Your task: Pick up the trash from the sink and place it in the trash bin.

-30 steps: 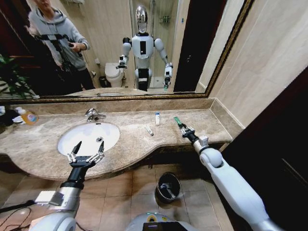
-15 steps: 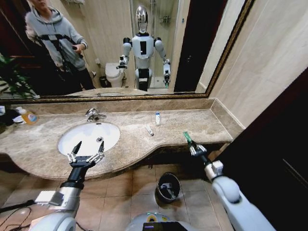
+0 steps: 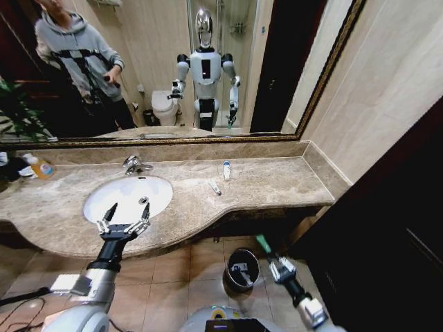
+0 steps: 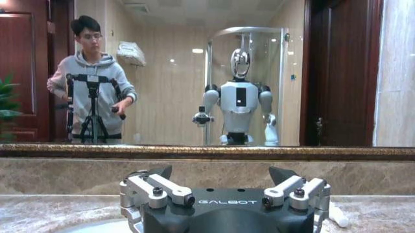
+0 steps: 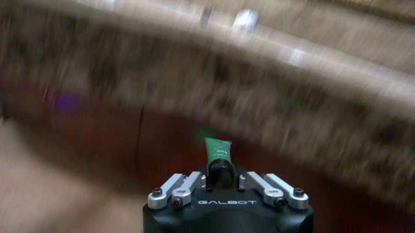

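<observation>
My right gripper [image 3: 271, 259] hangs below the counter edge, just right of the black trash bin [image 3: 230, 271], shut on a green tube [image 3: 263, 243]. The right wrist view shows the same green tube [image 5: 218, 149] sticking out between the shut fingers of the right gripper [image 5: 220, 171]. My left gripper [image 3: 123, 221] is held open over the front rim of the white sink [image 3: 121, 190], with nothing in it. In the left wrist view the left gripper [image 4: 220, 174] faces the mirror. A small white tube [image 3: 215, 187] lies on the counter, and a white piece [image 3: 226, 169] stands near the backsplash.
A chrome faucet [image 3: 135, 164] stands behind the basin. An orange-labelled bottle [image 3: 41, 168] sits at the counter's far left. The marble counter [image 3: 277, 183] overhangs the tiled floor where the bin stands. A person holding a tripod shows in the mirror.
My right arm has carried the green tube off the counter's right end, down past the edge, to beside the trash bin. The left arm has stayed still.
</observation>
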`<state>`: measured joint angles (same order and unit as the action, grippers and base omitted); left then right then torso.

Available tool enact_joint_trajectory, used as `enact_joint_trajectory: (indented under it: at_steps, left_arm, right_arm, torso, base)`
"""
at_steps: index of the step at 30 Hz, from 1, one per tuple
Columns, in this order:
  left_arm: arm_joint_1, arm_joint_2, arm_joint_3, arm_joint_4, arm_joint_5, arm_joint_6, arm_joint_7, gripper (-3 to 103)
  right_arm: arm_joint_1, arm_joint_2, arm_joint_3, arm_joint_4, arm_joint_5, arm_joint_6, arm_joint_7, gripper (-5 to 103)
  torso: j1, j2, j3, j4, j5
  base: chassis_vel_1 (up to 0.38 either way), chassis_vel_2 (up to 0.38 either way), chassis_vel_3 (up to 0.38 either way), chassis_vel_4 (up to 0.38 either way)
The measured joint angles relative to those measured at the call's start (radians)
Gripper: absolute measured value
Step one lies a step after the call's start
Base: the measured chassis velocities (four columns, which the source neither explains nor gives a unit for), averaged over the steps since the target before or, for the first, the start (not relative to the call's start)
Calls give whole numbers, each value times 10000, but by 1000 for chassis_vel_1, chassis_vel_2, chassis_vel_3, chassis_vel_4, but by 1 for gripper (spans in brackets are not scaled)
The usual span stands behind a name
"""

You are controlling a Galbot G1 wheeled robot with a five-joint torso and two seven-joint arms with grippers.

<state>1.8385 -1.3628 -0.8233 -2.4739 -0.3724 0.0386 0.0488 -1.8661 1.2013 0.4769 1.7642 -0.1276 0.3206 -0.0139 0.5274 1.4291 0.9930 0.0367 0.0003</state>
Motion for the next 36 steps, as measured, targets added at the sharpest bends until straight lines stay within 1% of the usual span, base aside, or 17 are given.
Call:
enact_joint_trajectory:
  at_steps: [1, 3, 5, 6, 8, 10, 11, 12, 13, 15, 17, 19, 23, 29, 34, 35, 36]
  left_arm:
    - [0, 0, 0, 0, 0, 0, 0, 100]
    - [0, 0, 0, 0, 0, 1, 0, 100]
    - [0, 0, 0, 0, 0, 0, 0, 100]
    - [0, 0, 0, 0, 0, 0, 0, 100]
    - [0, -1, 0, 0, 0, 0, 0, 100]
    - [0, -1, 0, 0, -1, 0, 0, 100]
    - [0, 0, 0, 1, 0, 0, 1, 100]
    - [0, -1, 0, 0, 0, 0, -1, 100]
    - [0, -1, 0, 0, 0, 0, -1, 100]
    - [0, 0, 1, 0, -1, 0, 0, 100]
    - [0, 0, 0, 0, 0, 0, 0, 100]
    - [0, 0, 0, 0, 0, 0, 0, 100]
    - [0, 0, 0, 0, 0, 0, 0, 100]
    - [0, -1, 0, 0, 0, 0, -1, 100]
    - [0, 0, 0, 0, 0, 0, 0, 100]
    - [-1, 0, 0, 0, 0, 0, 0, 100]
    - [0, 0, 0, 0, 0, 0, -1, 100]
  right_arm:
    - [214, 140, -212, -637, -263, -466, -32, 20]
    - [552, 293, -340, -1233, -526, -916, -278, 20]
    - [679, 336, -371, -1421, -616, -1035, -357, 20]
    - [1178, 469, -459, -2032, -979, -1442, -623, 20]
    - [1854, 660, -565, -2689, -1531, -1874, -984, 20]
    - [2029, 697, -594, -2850, -1649, -1961, -1096, 20]
    - [2560, 784, -703, -3309, -2003, -2139, -1444, 20]
    - [2854, 837, -778, -3582, -2242, -2191, -1560, 20]
    - [2854, 837, -778, -3582, -2242, -2191, -1560, 20]
    - [3543, 1046, -1071, -4324, -2803, -2277, -1653, 20]
    - [3976, 1205, -1269, -4837, -3022, -2301, -1656, 20]
    - [4014, 1219, -1282, -4883, -3040, -2300, -1656, 20]
    - [4818, 1542, -1422, -5933, -3417, -2234, -1652, 20]
    - [5650, 1687, -1307, -7045, -3582, -2110, -1640, 20]
    - [5845, 1652, -1262, -7231, -3540, -2077, -1619, 20]
    - [5866, 1638, -1252, -7240, -3505, -2069, -1607, 19]
    - [5874, 1621, -1237, -7229, -3397, -2067, -1577, 22]
  torso:
    - [0, 0, 0, 1, -5]
    - [0, 0, 0, 0, -1]
    - [0, 0, 0, 0, -4]
    - [1, 0, 1, 0, -7]
    - [1, 0, 0, 2, -3]
    - [1, 0, 1, 1, -3]
    - [2, 0, 1, 2, -5]
    - [2, 0, 1, 4, -4]
    - [2, 0, 1, 4, -4]
    - [3, -1, 1, 1, -6]
    - [3, -1, 1, 2, -3]
    - [3, -1, 1, 2, -4]
    - [2, -1, 1, 2, -2]
    - [2, -1, 2, 1, -5]
    - [2, -1, 2, 2, -3]
    - [2, -1, 1, 1, -4]
    - [2, -1, 1, 1, -4]
  base:
    - [0, 0, 0, 0]
    - [0, 0, 0, 0]
    - [0, 0, 0, 0]
    - [0, 0, 0, 0]
    - [0, 0, 0, 0]
    - [0, 0, 0, 0]
    - [0, 0, 0, 0]
    - [0, 0, 0, 0]
    - [0, 0, 0, 0]
    - [0, 0, 0, 0]
    - [0, 0, 0, 0]
    - [0, 0, 0, 0]
    - [0, 0, 0, 0]
    - [0, 0, 0, 0]
    - [0, 0, 0, 0]
    - [0, 0, 0, 0]
    - [0, 0, 0, 0]
